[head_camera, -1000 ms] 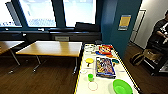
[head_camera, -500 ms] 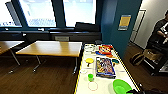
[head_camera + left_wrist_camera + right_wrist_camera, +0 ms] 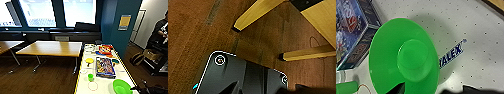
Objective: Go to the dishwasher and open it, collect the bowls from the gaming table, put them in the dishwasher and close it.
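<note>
The gaming table (image 3: pixel 105 86) is a long white top with a yellow edge strip, running away from me at centre right. On its near end lies the lime green bowl (image 3: pixel 122 86), which looms large in the right wrist view (image 3: pixel 406 57), resting on the white top. My right gripper (image 3: pixel 137 88) reaches in from the bottom right, close beside that bowl. The yellow bowl (image 3: pixel 89 60) sits farther up the table's left side. A small upright green cup (image 3: pixel 90 77) stands between them. The dishwasher is out of view.
Board-game boxes (image 3: pixel 105 66) lie along the table's middle and far end. Wooden tables (image 3: pixel 52 48) stand to the left on dark wood floor (image 3: pixel 198 30), with pale table legs (image 3: pixel 255 12) near my left arm. A person (image 3: pixel 161 30), a bag (image 3: pixel 137 58) and a box are at right.
</note>
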Robot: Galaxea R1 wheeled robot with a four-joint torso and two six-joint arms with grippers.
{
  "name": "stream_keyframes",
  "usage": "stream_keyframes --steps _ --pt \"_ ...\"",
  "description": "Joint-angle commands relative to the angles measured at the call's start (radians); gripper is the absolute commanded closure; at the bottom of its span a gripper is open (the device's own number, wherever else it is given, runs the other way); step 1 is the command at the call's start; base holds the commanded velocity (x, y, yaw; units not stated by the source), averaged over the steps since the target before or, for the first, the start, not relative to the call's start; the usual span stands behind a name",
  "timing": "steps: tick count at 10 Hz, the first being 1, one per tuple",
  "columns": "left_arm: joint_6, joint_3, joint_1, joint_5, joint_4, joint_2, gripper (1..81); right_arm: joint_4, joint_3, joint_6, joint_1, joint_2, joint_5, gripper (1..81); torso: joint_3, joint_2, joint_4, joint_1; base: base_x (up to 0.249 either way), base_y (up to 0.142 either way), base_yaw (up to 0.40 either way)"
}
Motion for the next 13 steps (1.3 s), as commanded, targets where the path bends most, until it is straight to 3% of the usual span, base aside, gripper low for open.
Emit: stream_keyframes --steps 1,7,13 --pt "-0.001 0.012 -0.057 0.04 0.005 -0.03 1.0 0.095 -0.087 0.003 0.155 -0.033 -0.06 1.0 0.0 0.0 0.0 0.0 0.0 0.0 0.0" --pt "-0.001 -0.011 -0.057 0.058 0.004 -0.016 1.0 0.103 -0.131 0.003 0.151 0.042 -0.062 1.0 0.0 0.0 0.0 0.0 0.0 0.0 0.0" --pt "-0.001 -0.014 -0.057 0.058 0.005 -0.01 1.0 0.112 -0.224 0.003 0.079 0.13 -0.047 1.0 0.0 0.0 0.0 0.001 0.0 0.0 0.0"
